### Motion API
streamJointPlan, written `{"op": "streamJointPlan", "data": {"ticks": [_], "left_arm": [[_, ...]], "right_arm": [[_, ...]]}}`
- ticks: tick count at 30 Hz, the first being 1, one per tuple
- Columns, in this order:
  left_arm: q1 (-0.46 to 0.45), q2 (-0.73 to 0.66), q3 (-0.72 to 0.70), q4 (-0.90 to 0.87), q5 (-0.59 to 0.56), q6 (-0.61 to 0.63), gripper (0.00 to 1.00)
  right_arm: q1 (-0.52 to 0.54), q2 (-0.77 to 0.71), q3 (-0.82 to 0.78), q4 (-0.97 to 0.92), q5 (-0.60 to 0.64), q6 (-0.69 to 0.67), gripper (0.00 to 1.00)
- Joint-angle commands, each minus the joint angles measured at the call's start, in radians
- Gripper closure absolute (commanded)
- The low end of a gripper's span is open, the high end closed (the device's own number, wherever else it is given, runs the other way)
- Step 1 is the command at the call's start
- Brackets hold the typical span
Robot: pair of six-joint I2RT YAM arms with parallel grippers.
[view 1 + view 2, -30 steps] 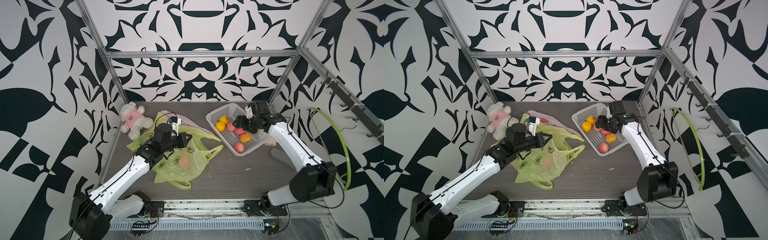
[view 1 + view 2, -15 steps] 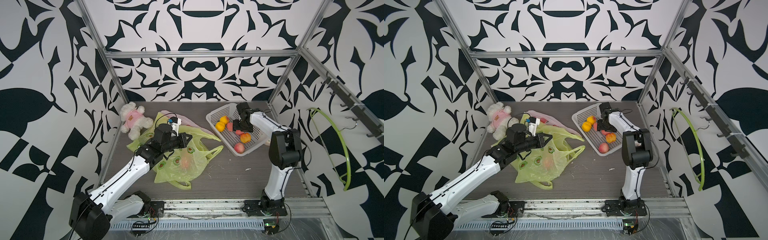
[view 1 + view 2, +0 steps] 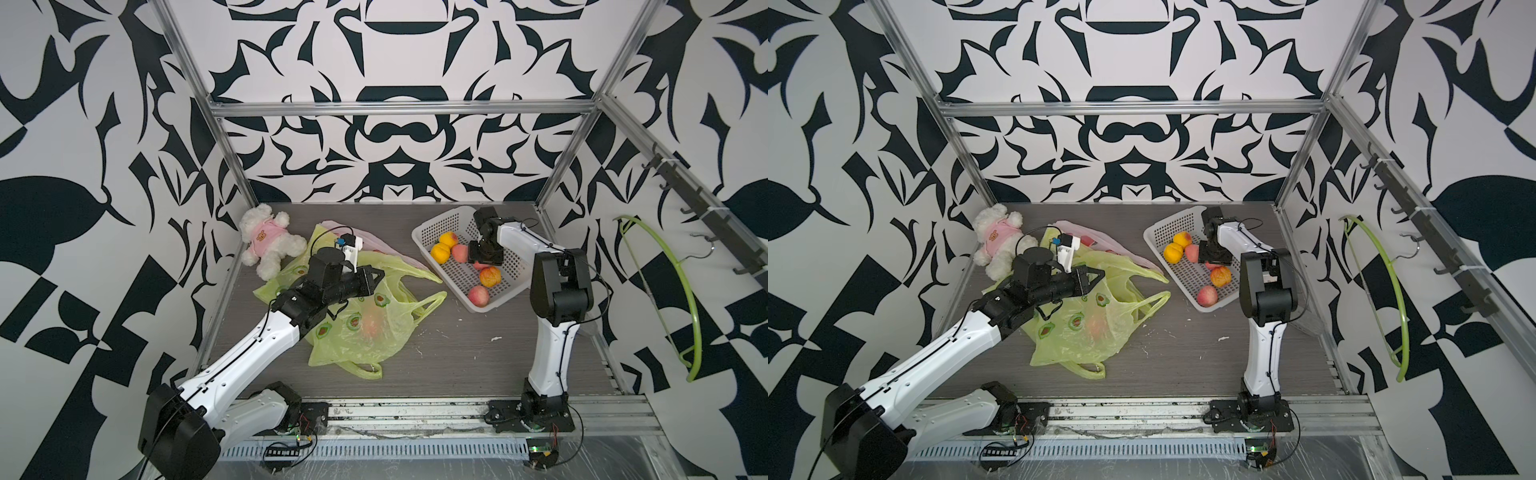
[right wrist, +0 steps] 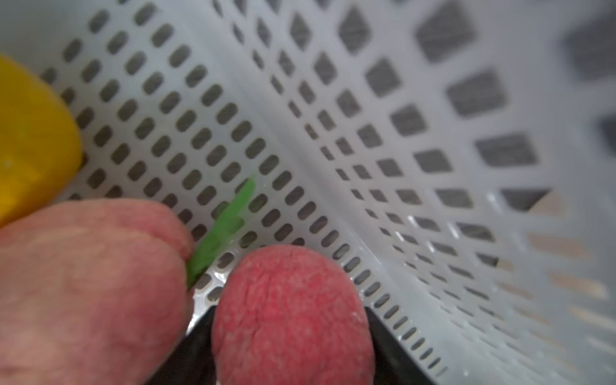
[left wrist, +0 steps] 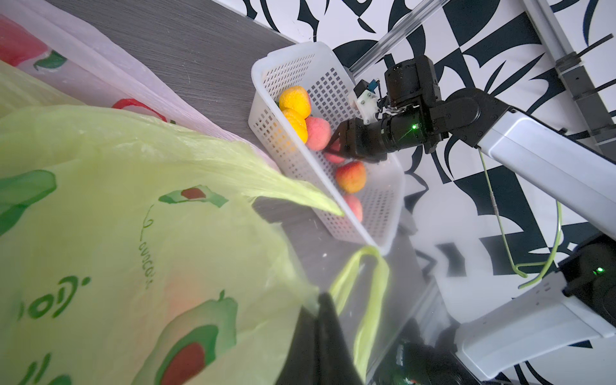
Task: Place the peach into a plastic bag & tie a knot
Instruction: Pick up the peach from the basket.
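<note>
The peach (image 4: 293, 313), judged soft and easily bruised, should be held gently round its middle. It was seen pinkish-red and fuzzy in the white basket (image 3: 482, 308). The right end effector (image 3: 483, 261) was set on both sides of it; a squeeze could not be told. The left end effector (image 3: 372, 277) was clamped on the green bag (image 3: 374, 336).

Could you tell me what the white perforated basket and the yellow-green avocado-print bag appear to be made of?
The white perforated basket looks like rigid moulded plastic, semi-glossy: regular slots, small highlights. The yellow-green avocado-print bag seems thin translucent plastic film: it crinkles, and something reddish shows through.
</note>
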Motion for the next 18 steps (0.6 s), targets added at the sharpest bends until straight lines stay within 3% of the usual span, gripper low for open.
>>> {"op": "streamJointPlan", "data": {"ticks": [1, 9, 14, 18], "left_arm": [[0.004, 0.005, 0.002, -0.001, 0.013, -0.003, 1.00], [0.004, 0.008, 0.005, -0.001, 0.013, -0.001, 1.00], [0.004, 0.011, 0.007, 0.003, 0.014, -0.002, 1.00], [0.004, 0.009, 0.009, 0.008, 0.014, -0.004, 1.00]], "right_arm": [[0.001, -0.089, -0.004, 0.018, -0.025, 0.002, 0.54], [0.087, -0.366, -0.141, 0.024, -0.118, 0.046, 0.67], [0.253, -0.503, -0.209, 0.008, -0.224, 0.084, 0.68], [0.410, -0.527, -0.236, 0.004, -0.282, 0.139, 0.68]]}}
